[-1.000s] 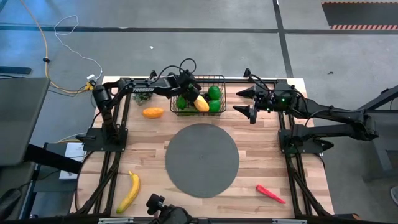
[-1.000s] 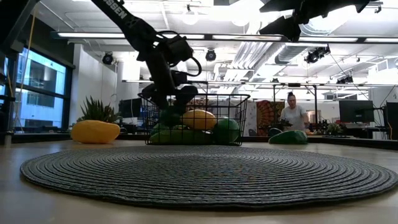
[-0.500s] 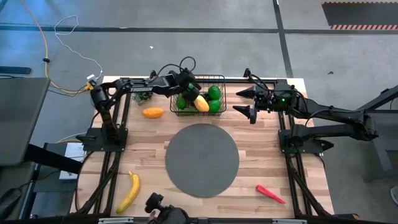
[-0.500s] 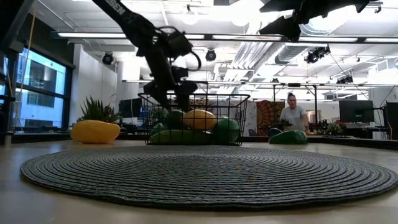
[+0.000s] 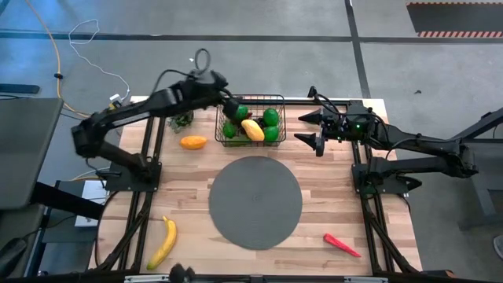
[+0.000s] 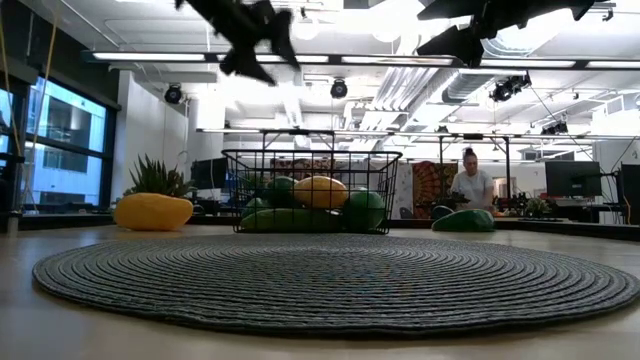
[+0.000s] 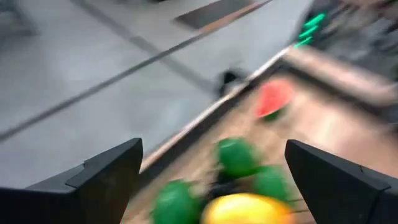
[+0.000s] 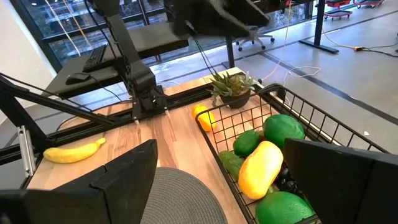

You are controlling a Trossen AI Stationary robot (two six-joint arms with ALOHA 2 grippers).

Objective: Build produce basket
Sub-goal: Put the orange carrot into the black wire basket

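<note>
The black wire-mesh basket (image 5: 251,119) stands on the wooden bench (image 5: 338,212) at its far edge, between the two arms and just beyond the round grey woven mat (image 5: 255,201), which lies at the bench's centre. Inside the basket lie several green limes (image 5: 271,117) and a yellow oblong piece (image 5: 252,130); in the low view the yellow piece (image 6: 320,191) rests on top of the green ones. The left claw (image 5: 226,102) hangs in the air above the basket's left rim, its fingers (image 7: 106,177) spread wide and released, holding nothing; the low view shows it raised well clear of the basket's top edge. The right claw (image 5: 312,128) waits to the right of the basket, apart from it, jaws likewise released and empty. An orange-yellow piece (image 5: 192,142) lies on the bench just left of the basket, and a small green leafy plant (image 8: 231,83) lies beyond it, near the far-left corner. A yellow banana (image 5: 163,242) rests near the front-left corner, and a red chilli (image 5: 342,244) lies near the front-right, both well apart from the basket. The left wrist view shows a red watermelon slice (image 7: 273,99) on the bench beyond the basket. In the room behind, a person (image 6: 471,187) stands at a distant desk.
</note>
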